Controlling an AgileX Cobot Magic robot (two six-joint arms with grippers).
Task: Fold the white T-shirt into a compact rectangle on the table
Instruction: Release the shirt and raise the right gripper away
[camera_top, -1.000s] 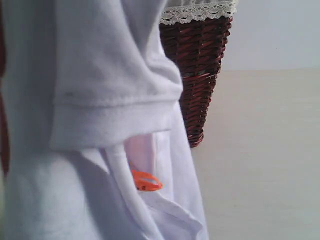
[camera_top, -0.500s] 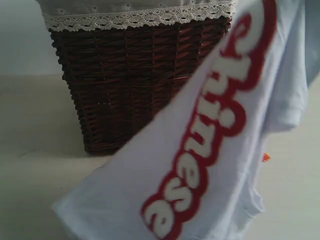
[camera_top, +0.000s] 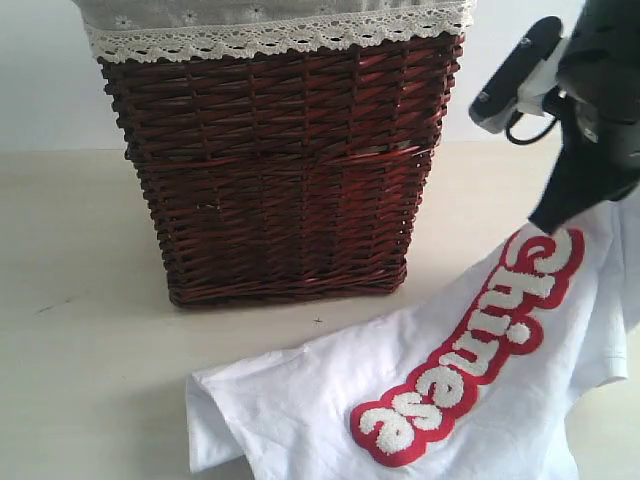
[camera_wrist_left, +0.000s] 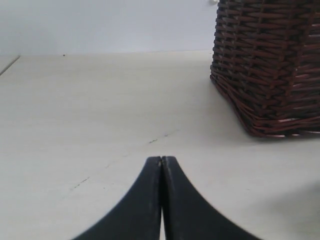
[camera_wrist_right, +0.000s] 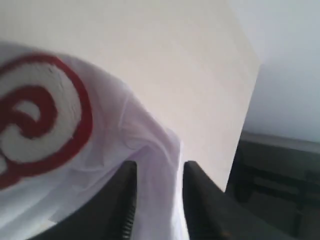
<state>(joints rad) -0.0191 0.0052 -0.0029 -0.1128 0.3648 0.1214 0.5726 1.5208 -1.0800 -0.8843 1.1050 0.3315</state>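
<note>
The white T-shirt (camera_top: 300, 400) lies mostly spread on the table (camera_top: 80, 300) at the front right, its red-outlined lettering (camera_top: 470, 350) facing up and slanting toward the right arm. My right gripper (camera_top: 550, 215) hangs over the shirt's far right end. In the right wrist view the right gripper (camera_wrist_right: 159, 167) is open, with a fold of the shirt (camera_wrist_right: 115, 130) lying between the spread fingers and a slim gap beside one finger (camera_wrist_right: 197, 185). My left gripper (camera_wrist_left: 161, 159) is shut on nothing, well above bare table (camera_wrist_left: 100, 100). The orange collar tag is hidden.
A dark brown wicker basket (camera_top: 270, 170) with a lace-trimmed liner (camera_top: 270, 35) stands at the back middle, just behind the shirt; the left wrist view shows the basket (camera_wrist_left: 270, 65) ahead of the left gripper. The table edge (camera_wrist_right: 235, 150) runs close to the right gripper.
The shirt hung in front of the camera a second ago, swung right and down, and now lies on the table except for its right end, still up at the right gripper. The right arm has come into view above it.
</note>
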